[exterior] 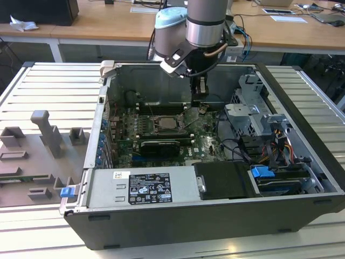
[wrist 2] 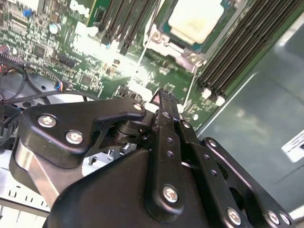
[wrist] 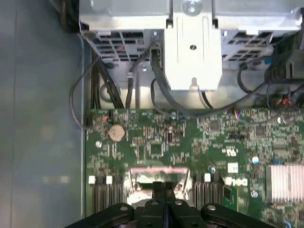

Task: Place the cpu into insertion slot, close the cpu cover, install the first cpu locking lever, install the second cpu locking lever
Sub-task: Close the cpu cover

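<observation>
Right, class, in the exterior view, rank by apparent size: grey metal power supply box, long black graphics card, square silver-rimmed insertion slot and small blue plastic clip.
1. Grey power supply box.
2. Black graphics card and silver-rimmed insertion slot look alike; unranked.
3. Blue plastic clip.

The silver-grey metal robot arm (exterior: 205, 21) with its pale blue joint cap (exterior: 170, 19) hangs vertical, wrist down. Its black metal gripper (exterior: 198, 101) points downward, and in the second wrist view its slim fingers (wrist 2: 166, 118) are pressed flat together.
</observation>
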Motion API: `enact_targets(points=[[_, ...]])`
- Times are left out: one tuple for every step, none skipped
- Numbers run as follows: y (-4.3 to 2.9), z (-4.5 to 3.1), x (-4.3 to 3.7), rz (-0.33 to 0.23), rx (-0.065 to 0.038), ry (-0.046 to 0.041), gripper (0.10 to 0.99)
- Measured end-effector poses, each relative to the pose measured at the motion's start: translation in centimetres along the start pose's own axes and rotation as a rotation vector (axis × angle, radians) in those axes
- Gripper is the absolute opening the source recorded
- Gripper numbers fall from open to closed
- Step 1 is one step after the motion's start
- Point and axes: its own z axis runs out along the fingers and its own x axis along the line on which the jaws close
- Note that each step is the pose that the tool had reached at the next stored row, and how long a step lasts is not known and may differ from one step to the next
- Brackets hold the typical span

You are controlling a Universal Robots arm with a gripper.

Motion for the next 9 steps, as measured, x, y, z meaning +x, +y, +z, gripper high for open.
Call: enact_targets(points=[[0.29, 0.3, 0.0, 0.0, 0.0, 0.0, 0.106], [0.45, 0.41, 0.01, 0.0, 0.0, -0.0001, 0.106], [0.63, 0.47, 0.0, 0.0, 0.0, -0.0003, 0.106], [0.89, 0.51, 0.0, 0.0, 0.0, -0.0004, 0.106], [1.1, 0.54, 0.01, 0.0, 0.0, -0.0004, 0.106], [1.26, 0.56, 0.02, 0.0, 0.0, -0.0001, 0.106], [1.38, 0.58, 0.02, 0.0, 0.0, -0.0001, 0.106], [1.42, 0.58, 0.02, 0.0, 0.0, -0.0002, 0.106], [1.46, 0.57, 0.02, 0.0, 0.0, -0.0003, 0.106]])
